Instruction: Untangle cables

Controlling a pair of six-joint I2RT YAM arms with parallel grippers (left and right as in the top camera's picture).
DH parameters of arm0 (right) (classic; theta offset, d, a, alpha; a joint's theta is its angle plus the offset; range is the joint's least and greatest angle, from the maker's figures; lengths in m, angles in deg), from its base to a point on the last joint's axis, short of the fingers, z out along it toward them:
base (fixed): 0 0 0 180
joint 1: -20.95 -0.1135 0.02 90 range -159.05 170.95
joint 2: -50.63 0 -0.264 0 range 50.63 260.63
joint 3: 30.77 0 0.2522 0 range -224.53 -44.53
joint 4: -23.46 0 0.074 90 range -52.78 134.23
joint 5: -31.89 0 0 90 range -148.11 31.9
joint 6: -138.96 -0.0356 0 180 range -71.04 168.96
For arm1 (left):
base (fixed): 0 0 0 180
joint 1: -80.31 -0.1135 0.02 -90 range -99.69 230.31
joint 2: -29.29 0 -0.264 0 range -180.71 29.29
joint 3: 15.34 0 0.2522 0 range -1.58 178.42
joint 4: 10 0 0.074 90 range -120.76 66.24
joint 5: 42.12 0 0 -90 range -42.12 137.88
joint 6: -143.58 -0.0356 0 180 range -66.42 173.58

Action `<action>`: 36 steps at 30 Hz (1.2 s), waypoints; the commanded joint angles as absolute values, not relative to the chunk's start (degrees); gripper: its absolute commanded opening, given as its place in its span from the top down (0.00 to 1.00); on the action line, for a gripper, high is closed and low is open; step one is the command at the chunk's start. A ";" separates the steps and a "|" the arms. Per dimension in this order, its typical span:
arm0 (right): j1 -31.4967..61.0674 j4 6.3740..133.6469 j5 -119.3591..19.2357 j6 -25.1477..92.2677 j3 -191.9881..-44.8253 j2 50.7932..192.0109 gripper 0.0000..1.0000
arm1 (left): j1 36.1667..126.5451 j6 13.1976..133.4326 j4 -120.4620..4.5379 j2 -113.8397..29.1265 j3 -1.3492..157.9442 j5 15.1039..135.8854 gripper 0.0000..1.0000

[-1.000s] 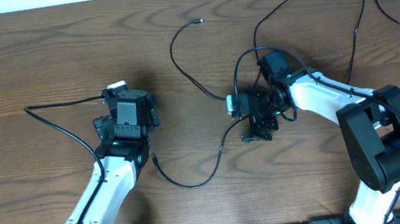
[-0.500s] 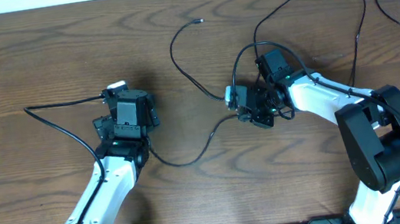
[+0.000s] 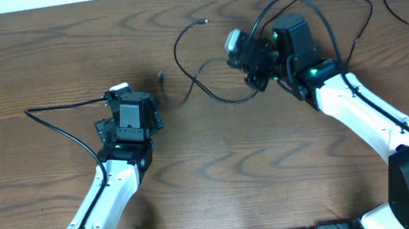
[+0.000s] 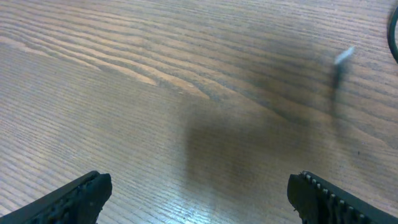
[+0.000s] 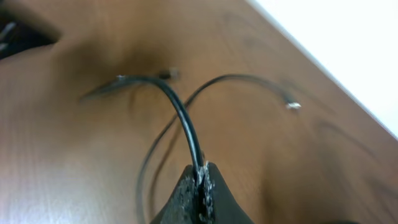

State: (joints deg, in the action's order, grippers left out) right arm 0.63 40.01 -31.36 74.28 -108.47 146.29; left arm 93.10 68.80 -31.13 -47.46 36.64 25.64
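right pincer point(image 5: 200, 173) clamps a black cable point(image 5: 187, 126) over the table point(image 3: 23, 59), another cable point(image 3: 386, 2) crossing beneath it; left pincer point(image 4: 199, 190) gapes wide.

The left gripper point(image 4: 198, 200) points down at the bench point(image 4: 155, 81), its jaws spread wide; the left arm point(image 3: 110, 182) reaches up from the near edge; the right gripper point(image 5: 200, 182) has its jaws pinched tight on a black cable point(image 5: 186, 127) rising from between them; the right arm point(image 3: 362, 109) stretches forward.

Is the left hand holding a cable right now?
No, the left hand is open, its fingers spread wide over the bare wooden table with nothing between them.
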 commanded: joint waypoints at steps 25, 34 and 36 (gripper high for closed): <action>22.40 40.01 -67.49 17.74 -108.76 146.22 0.99 | 92.91 69.33 -31.24 -47.88 36.79 24.90 0.04; 22.34 38.31 -70.60 19.42 -108.54 155.42 0.99 | 92.91 69.33 -31.24 -47.88 36.79 24.90 0.05; 22.34 35.53 -69.46 19.22 -108.54 158.33 0.99 | 92.91 69.33 -31.24 -47.88 36.79 24.90 0.04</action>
